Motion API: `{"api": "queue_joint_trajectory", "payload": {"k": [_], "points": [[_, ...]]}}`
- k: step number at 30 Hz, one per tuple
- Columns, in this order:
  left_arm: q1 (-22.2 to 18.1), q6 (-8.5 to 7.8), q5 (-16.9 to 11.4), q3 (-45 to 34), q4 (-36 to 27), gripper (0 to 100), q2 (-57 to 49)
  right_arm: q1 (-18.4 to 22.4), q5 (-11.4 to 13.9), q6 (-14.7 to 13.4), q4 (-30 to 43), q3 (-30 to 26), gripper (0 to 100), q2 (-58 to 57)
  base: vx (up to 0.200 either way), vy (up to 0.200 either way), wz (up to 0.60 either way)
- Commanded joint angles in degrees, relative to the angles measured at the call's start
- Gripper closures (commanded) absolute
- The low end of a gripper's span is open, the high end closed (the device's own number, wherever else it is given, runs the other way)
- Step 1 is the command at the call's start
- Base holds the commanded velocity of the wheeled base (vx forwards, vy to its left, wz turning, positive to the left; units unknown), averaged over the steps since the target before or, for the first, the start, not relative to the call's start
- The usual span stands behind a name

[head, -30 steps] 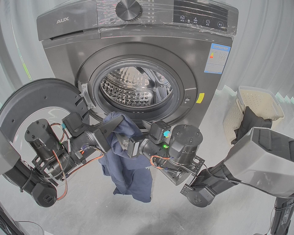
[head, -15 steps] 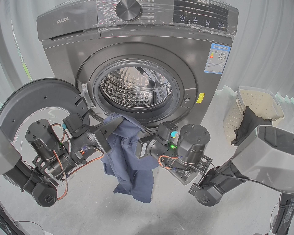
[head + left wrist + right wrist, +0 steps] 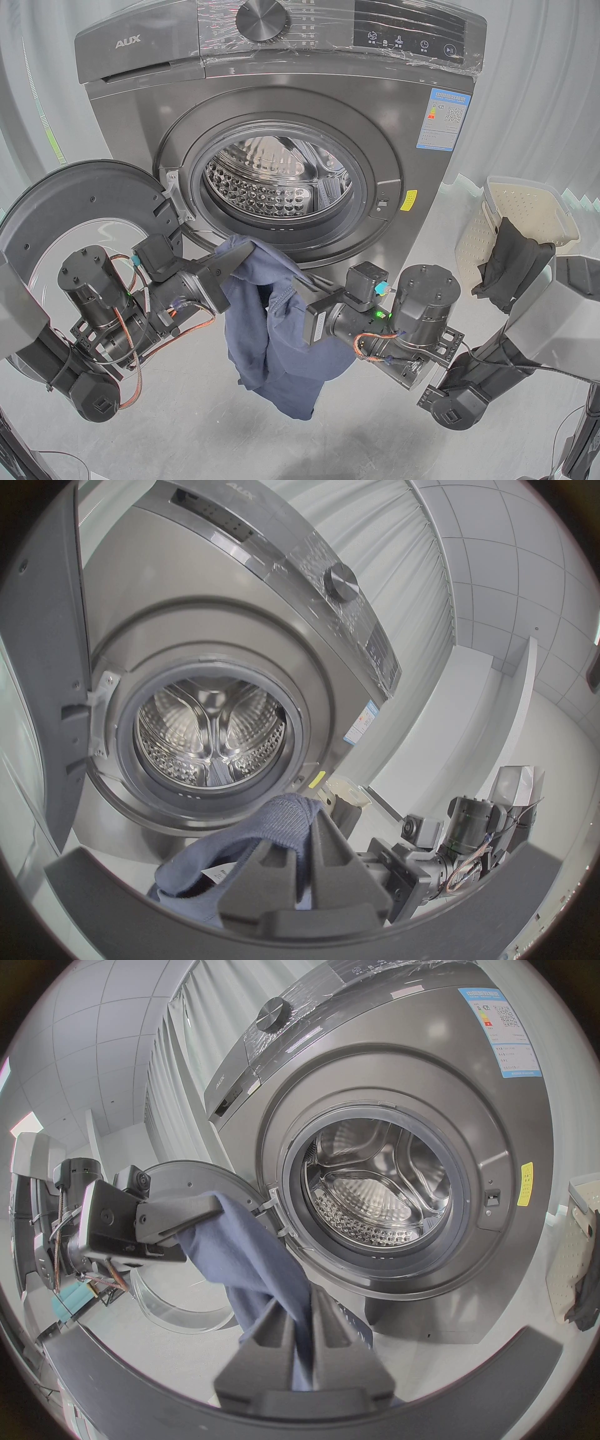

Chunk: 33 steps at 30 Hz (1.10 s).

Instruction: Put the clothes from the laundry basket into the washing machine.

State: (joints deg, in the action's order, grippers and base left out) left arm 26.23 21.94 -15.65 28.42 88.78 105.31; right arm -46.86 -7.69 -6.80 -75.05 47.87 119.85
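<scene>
Left jaws: I have them closed on the top edge of the blue garment, the cloth pinched between the two fingers. They sit just below the open mouth of the washing machine, toward its door side.

Right jaws: these are clamped on the same garment, with a fold nipped between the fingers. They sit in front of the machine's lower front panel, lower than the left pair and toward the basket side.

Blue garment: it runs as a short ridge between the two grips, and the rest hangs in loose folds toward the floor in front of the machine. All of it is outside the opening. I cannot tell whether the hem touches the floor.

Drum: I see straight into it, with the perforated steel wall and paddles in plain sight.

Door: it is swung wide open on the robot's left of the machine, behind the left arm.

Laundry basket: pale perforated plastic, on the floor near the machine's corner on the robot's right.

Dark garment: it is draped over the basket's near rim, partly hanging outside.

Control dial: it is on the machine's top panel, under clear film.
</scene>
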Motion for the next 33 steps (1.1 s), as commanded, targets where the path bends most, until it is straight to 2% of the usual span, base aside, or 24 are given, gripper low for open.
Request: {"api": "queue_joint_trajectory", "payload": {"k": [1, 10, 20, 33], "points": [[0.2, 0.03, 0.0, 0.1, 0.0, 100, -0.5, -0.1, 0.0, 0.1, 0.0, 0.5, 0, -0.1, 0.000, 0.000, 0.00], [0.7, 0.03, 0.0, 0.1, 0.0, 100, -0.8, 1.6, 0.1, 0.9, 0.0, 1.3, 0, 0.8, 0.000, 0.000, 0.00], [0.7, 0.03, 0.0, 0.4, 0.0, 100, -0.5, -1.0, 0.1, 0.9, 0.0, 1.4, 0, 0.8, 0.000, 0.000, 0.00], [0.7, -0.06, 0.0, 0.2, 0.0, 100, -0.1, 0.0, 0.1, 1.0, -0.1, 14.3, 0, 8.8, 0.000, 0.000, 0.00]]}}
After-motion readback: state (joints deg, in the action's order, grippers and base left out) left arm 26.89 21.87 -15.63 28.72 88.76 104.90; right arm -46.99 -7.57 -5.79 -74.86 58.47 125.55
